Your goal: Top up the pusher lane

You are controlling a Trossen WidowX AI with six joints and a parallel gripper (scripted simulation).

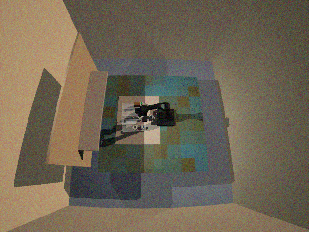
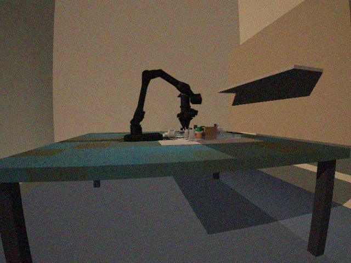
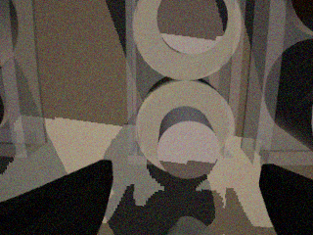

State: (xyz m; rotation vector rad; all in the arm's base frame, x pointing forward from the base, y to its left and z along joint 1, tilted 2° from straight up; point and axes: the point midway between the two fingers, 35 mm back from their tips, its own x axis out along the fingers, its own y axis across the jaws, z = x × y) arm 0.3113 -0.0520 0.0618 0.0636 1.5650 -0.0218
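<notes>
Seen from the wrist: two dark fingers of the end effector point(image 3: 172, 222) low at either side of the view, spread apart and gripping nothing — released. Just beyond them, the new jar point(image 3: 184, 129), pale and round, seen from above as a ring with a lighter floor inside; nothing in it that can be made out. Standing free of both fingers, upright in the lane point(image 3: 243, 72). Directly behind the new jar, touching or nearly so, the old jar point(image 3: 188, 23) — same pale ring shape, likewise with no contents that can be told. Both in one row between the lane's grey side rails. Front stop and pusher plate not clear enough to pick out. Dark round shapes beside the lane at the right edge, too shadowed to name.

From the exterior view: end effector point(image 2: 185, 122) pointing straight down just above the cluster of small jars on the table point(image 2: 113, 158), near the new jar's lane. Just beyond the lane, a brown box point(image 2: 210, 131) and a green-capped jar point(image 2: 199, 129). Further back, a wall shelf point(image 2: 272, 85) well above the table.

From the top view: arm point(image 1: 152, 107) reaching from its base toward the lane rack point(image 1: 128, 116); two small jars point(image 1: 139, 127) at the rack's near edge, well apart from the end effector.
</notes>
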